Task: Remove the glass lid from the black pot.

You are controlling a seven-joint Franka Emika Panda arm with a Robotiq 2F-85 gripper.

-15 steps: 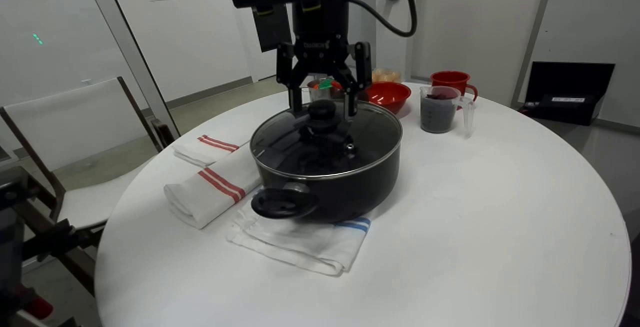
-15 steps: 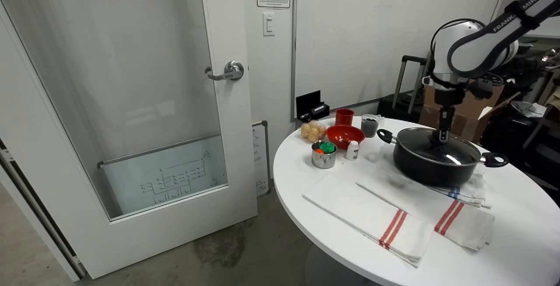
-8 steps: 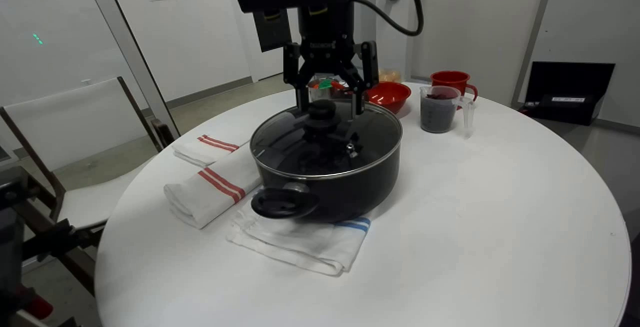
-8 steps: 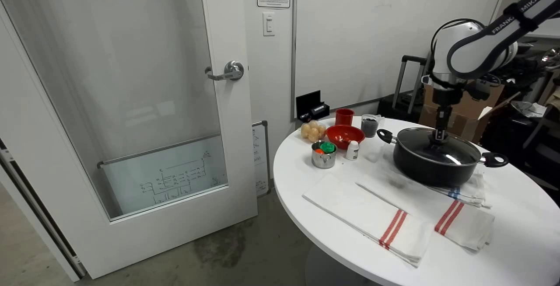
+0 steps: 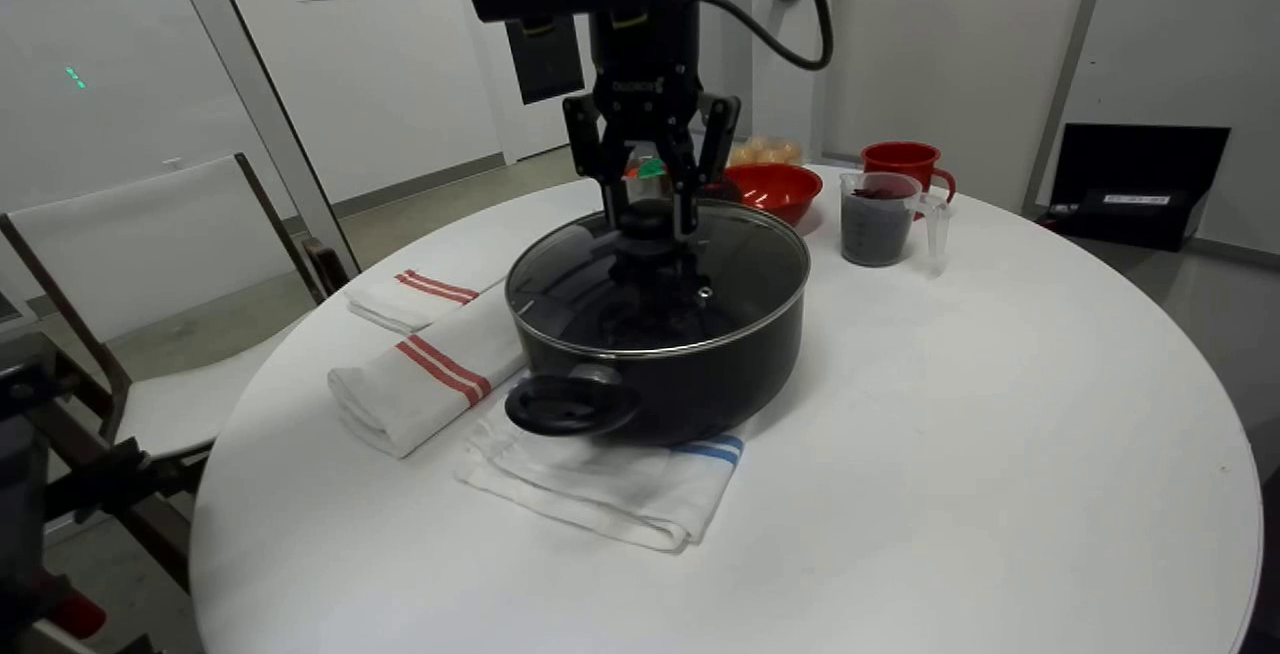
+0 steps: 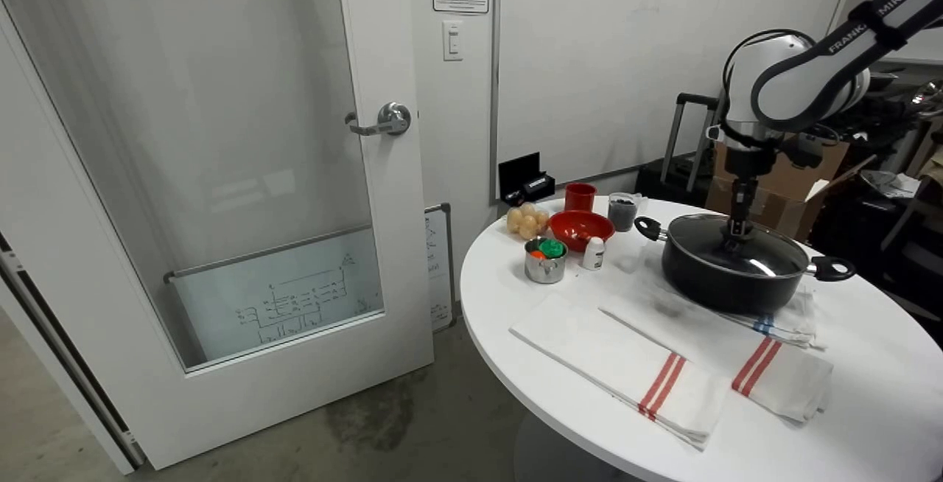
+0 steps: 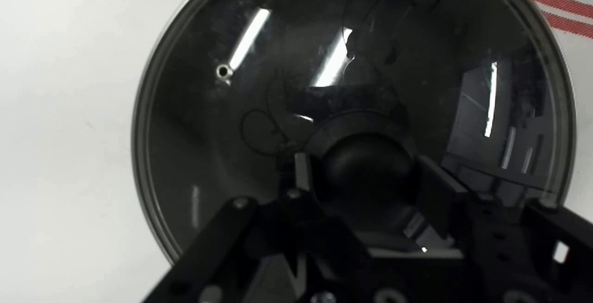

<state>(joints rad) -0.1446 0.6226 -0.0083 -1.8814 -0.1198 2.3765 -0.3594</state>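
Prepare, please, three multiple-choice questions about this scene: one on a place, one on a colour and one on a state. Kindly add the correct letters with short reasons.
1. Where is the black pot in relation to the blue-striped towel?
A) under it
B) on it
C) well apart from it

2. Which colour is the bowl?
A) red
B) green
C) blue

3. How is the glass lid now?
A) lifted well clear
B) half slid off
C) seated on the pot

1 B: the towel comes out from beneath the pot.
2 A: both exterior views show its red sides.
3 C: it covers the pot's opening in both exterior views.
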